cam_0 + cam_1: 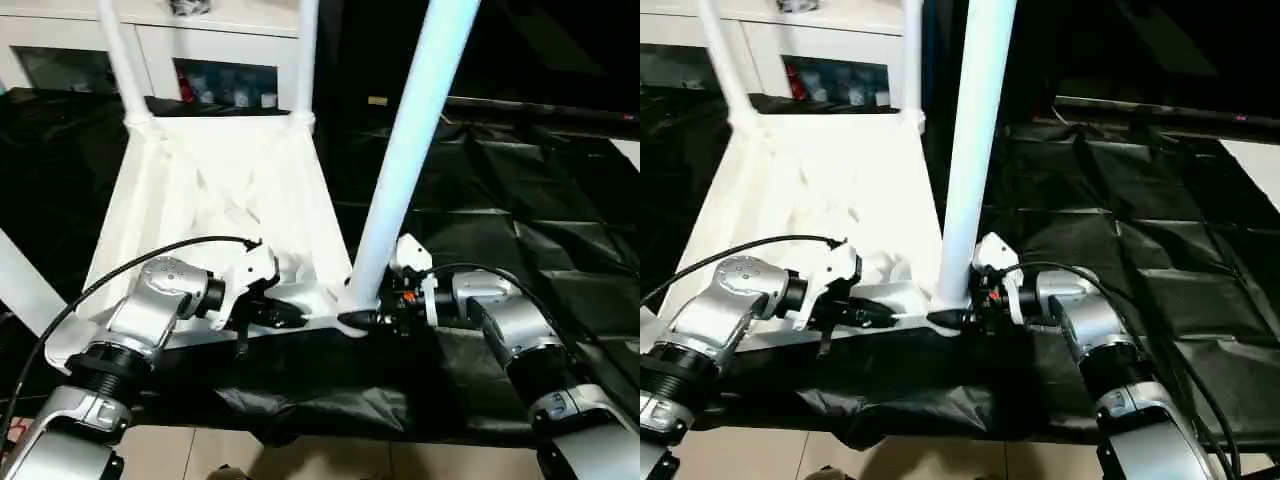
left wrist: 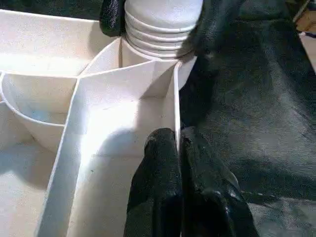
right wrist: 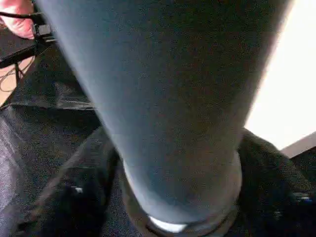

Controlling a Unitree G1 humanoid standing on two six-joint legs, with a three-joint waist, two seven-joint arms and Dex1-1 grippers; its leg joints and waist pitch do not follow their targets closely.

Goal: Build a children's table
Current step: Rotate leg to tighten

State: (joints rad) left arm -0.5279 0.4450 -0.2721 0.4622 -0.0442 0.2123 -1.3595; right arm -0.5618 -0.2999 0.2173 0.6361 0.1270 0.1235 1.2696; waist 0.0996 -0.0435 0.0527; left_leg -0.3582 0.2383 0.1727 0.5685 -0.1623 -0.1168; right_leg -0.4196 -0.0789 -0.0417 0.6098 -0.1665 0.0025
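Observation:
The white table top [image 1: 200, 190] lies upside down on a black sheet, ribbed underside up. Two legs [image 1: 125, 60] [image 1: 305, 50] stand in its far corners. A third leg [image 1: 405, 150] rises from the near right corner socket. My right gripper [image 1: 362, 320] is shut on this leg's base, one black finger on each side of its ribbed end [image 2: 158, 24]. My left gripper [image 2: 178, 143] is shut on the thin rim wall [image 2: 175, 98] of the top, just left of that corner. The right wrist view looks down along the leg [image 3: 168, 98].
A white cabinet [image 1: 220, 75] with glass doors stands behind the table top. The black sheet [image 1: 520, 200] spreads to the right, and its front edge hangs over pale floor tiles [image 1: 300, 460]. A white bar [image 1: 20, 280] slants across the left edge.

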